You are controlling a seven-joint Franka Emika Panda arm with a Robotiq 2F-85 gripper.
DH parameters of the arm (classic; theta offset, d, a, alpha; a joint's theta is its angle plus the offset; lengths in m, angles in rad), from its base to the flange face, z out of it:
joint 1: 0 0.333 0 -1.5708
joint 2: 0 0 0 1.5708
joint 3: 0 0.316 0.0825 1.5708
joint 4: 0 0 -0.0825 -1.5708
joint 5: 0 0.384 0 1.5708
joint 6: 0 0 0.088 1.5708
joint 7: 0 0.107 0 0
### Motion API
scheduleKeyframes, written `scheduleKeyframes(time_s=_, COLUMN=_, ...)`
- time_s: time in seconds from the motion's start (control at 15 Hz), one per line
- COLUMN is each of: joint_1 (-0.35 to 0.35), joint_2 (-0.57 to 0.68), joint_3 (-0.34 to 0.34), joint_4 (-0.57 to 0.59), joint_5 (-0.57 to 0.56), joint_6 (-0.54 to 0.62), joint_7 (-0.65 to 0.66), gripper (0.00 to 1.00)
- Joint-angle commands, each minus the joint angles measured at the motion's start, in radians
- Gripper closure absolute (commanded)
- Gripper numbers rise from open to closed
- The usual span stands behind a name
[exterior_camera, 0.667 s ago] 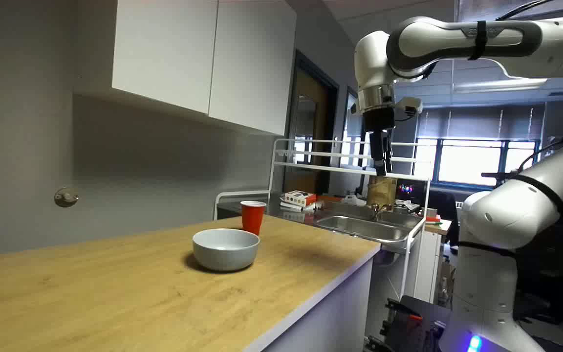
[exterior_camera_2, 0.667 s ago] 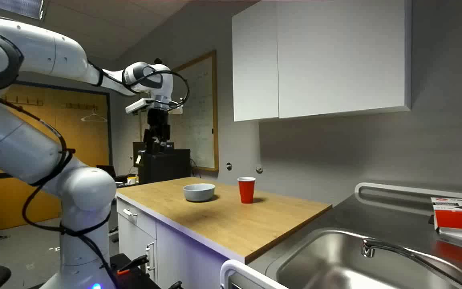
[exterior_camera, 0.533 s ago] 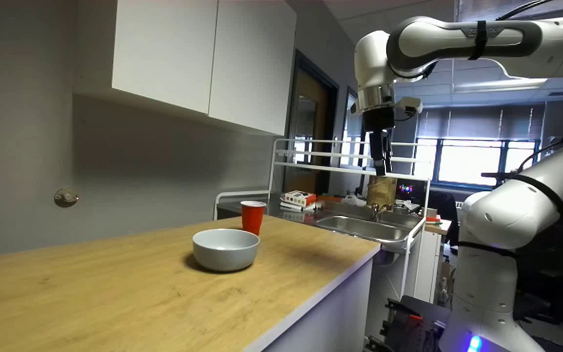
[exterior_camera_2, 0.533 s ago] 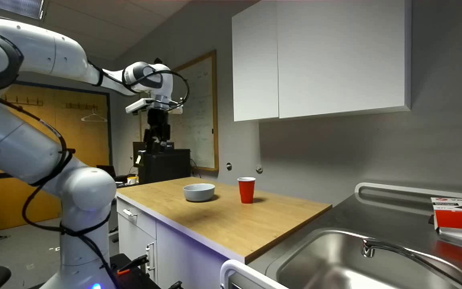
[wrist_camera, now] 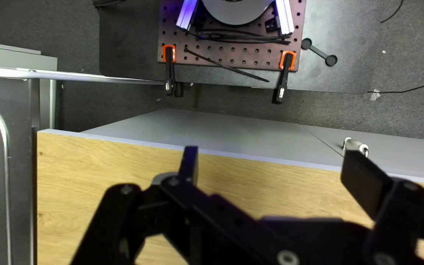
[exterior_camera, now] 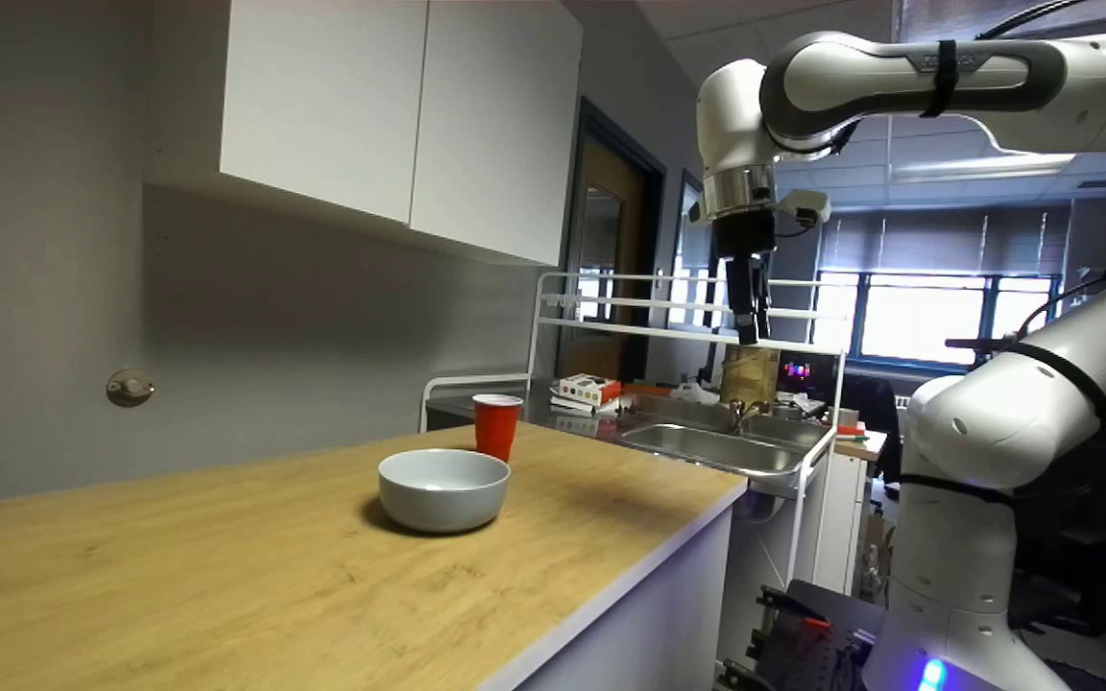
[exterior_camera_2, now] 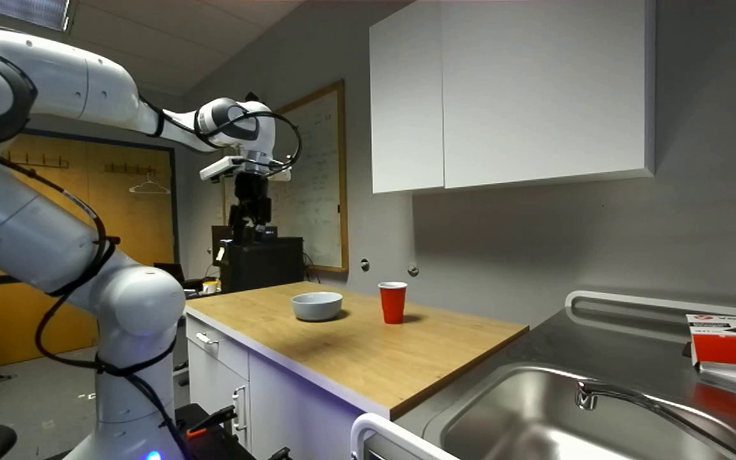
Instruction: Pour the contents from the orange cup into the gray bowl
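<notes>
The orange cup, red-orange with a white rim, stands upright on the wooden counter in both exterior views (exterior_camera: pixel 496 429) (exterior_camera_2: pixel 393 305). Its contents are not visible. The gray bowl sits upright beside the cup, apart from it, in both exterior views (exterior_camera: pixel 443 501) (exterior_camera_2: pixel 317 308). My gripper hangs pointing down, well above the counter and away from cup and bowl, in both exterior views (exterior_camera: pixel 750 331) (exterior_camera_2: pixel 248 233). In the wrist view my gripper (wrist_camera: pixel 272 169) has its fingers wide apart with nothing between them. Cup and bowl are out of the wrist view.
The wooden counter (exterior_camera_2: pixel 444 345) borders a metal sink (exterior_camera_2: pixel 521 415) with a faucet (exterior_camera_2: pixel 649 406). A white rack (exterior_camera: pixel 687 331) stands over the sink. White wall cabinets (exterior_camera: pixel 399 115) hang above the counter. A red-white box (exterior_camera_2: pixel 732 345) lies beside the sink.
</notes>
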Motion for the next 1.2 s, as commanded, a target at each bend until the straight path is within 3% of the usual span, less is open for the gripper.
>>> scheduleKeyframes(time_s=0.0, joint_1=0.006, joint_2=0.002, joint_3=-0.003, joint_4=0.002, joint_5=-0.002, joint_6=-0.002, joint_7=0.004, gripper=0.0)
scheduleKeyframes(time_s=0.4, joint_1=-0.004, joint_2=0.056, joint_3=-0.002, joint_4=0.025, joint_5=0.004, joint_6=0.072, joint_7=0.019, gripper=0.0)
scheduleKeyframes(time_s=0.8, joint_1=-0.019, joint_2=0.207, joint_3=0.005, joint_4=0.073, joint_5=0.004, joint_6=0.318, joint_7=0.064, gripper=0.0)
scheduleKeyframes(time_s=1.13, joint_1=-0.044, joint_2=0.408, joint_3=0.017, joint_4=0.18, joint_5=-0.018, joint_6=0.534, joint_7=0.175, gripper=0.0)
